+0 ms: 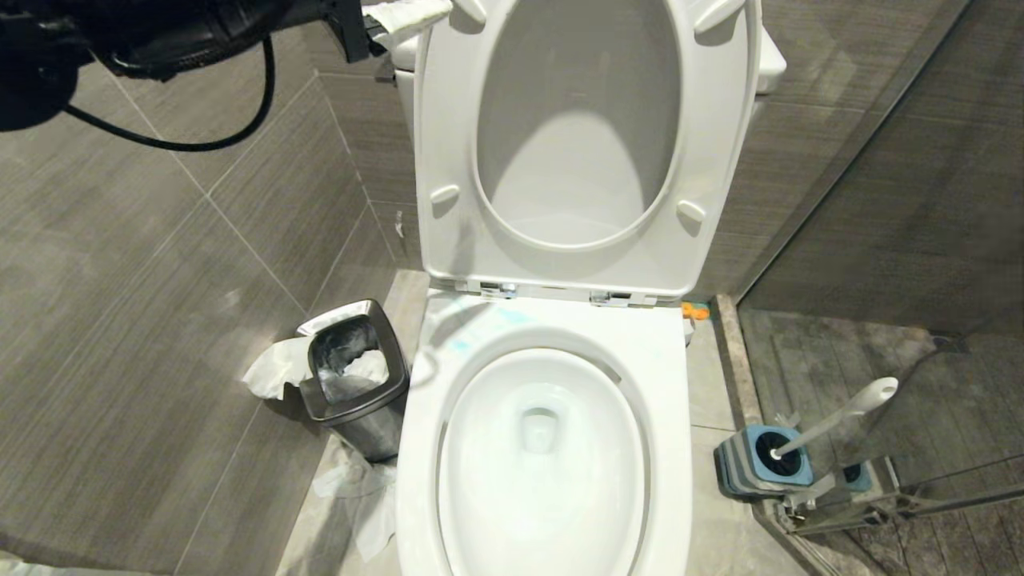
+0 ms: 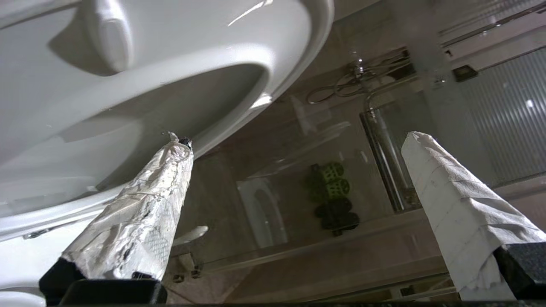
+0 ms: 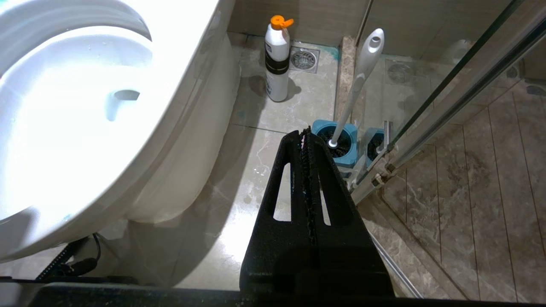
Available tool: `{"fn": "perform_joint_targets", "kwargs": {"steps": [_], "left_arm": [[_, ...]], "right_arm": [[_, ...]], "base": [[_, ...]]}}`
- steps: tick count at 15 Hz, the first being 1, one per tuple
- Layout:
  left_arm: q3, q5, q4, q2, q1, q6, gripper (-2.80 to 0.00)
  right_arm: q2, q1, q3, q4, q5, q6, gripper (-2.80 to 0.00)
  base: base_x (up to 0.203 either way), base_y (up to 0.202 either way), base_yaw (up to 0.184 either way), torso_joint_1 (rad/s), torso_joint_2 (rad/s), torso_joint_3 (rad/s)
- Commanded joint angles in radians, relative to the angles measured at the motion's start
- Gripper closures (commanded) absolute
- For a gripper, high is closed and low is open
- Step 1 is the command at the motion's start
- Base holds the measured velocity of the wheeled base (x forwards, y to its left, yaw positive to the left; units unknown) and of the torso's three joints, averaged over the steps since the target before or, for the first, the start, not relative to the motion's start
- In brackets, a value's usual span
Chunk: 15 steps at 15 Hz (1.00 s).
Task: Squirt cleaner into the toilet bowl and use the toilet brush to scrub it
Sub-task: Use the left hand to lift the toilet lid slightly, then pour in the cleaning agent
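**Toilet bowl, brush and cleaner: stock of the bathroom corner**

Toilet bowl (image 1: 544, 448) — in the head view we list it low in the middle, white and glossy, seat and lid (image 1: 576, 144) raised upright against the tank. We note clear water with a faint teal tint around the drain, and pale teal smears of cleaner (image 1: 480, 332) on the rim just behind the opening. Toilet brush (image 1: 832, 420): standing tilted in its blue-and-grey holder (image 1: 760, 468) on the floor to the right of the bowl, beside the glass shower partition, well apart from both arms. Steel bin (image 1: 352, 376): on the floor to the left of the bowl, white paper spilling around it. Left arm: high at the upper left, its paper-wrapped left gripper (image 1: 404, 20) near the top edge of the raised lid.

Left wrist view: we record the left gripper (image 2: 298, 140) with its two wrapped fingers (image 2: 145, 213) standing wide apart, nothing between them, the underside of the raised seat close by.

Right wrist view: right gripper (image 3: 306, 132), black fingers pressed together, holding nothing, hanging above the floor tiles between bowl and brush holder. We also list a white bottle with an orange cap (image 3: 277, 59) standing on the floor near the floor drain (image 3: 304, 59).
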Motion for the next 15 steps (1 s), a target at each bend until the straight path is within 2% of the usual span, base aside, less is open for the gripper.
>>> {"fn": "perform_joint_targets", "kwargs": {"steps": [1,3,4,7,8,10,13,15], "left_arm": [[0.0,-0.001,0.018,-0.055,0.0,-0.006,-2.8],[-0.002,0.003,0.072,-0.072,0.001,0.029,-2.8],[-0.002,0.004,0.113,-0.082,0.001,0.082,-2.8],[-0.002,0.009,0.248,-0.112,0.001,0.319,-2.8],[-0.002,0.014,0.277,-0.12,0.001,0.377,-2.8],[-0.002,0.082,0.3,-0.123,0.0,0.473,-2.8],[0.002,0.212,0.297,-0.124,-0.011,0.556,-2.8],[0.004,0.242,0.3,-0.131,-0.009,0.634,-2.8]], "right_arm": [[0.001,0.0,-0.001,0.0,0.0,0.0,0.0],[0.001,0.0,-0.001,0.0,0.0,0.0,0.0],[0.001,0.0,-0.001,0.0,0.0,0.0,0.0],[0.001,0.0,-0.001,0.0,0.0,0.0,0.0],[0.001,0.0,0.0,0.0,0.0,0.0,0.0],[0.001,0.0,0.0,0.0,0.0,0.0,0.0],[0.001,0.0,0.0,0.0,0.0,0.0,0.0],[0.001,0.0,0.0,0.0,0.0,0.0,0.0]], "base": [[0.0,0.0,0.0,0.0,0.0,0.0],[0.0,0.0,0.0,0.0,0.0,0.0],[0.0,0.0,0.0,0.0,0.0,0.0],[0.0,0.0,0.0,0.0,0.0,0.0],[0.0,0.0,0.0,0.0,0.0,0.0],[0.0,0.0,0.0,0.0,0.0,0.0],[0.0,0.0,0.0,0.0,0.0,0.0],[0.0,0.0,0.0,0.0,0.0,0.0]]}}
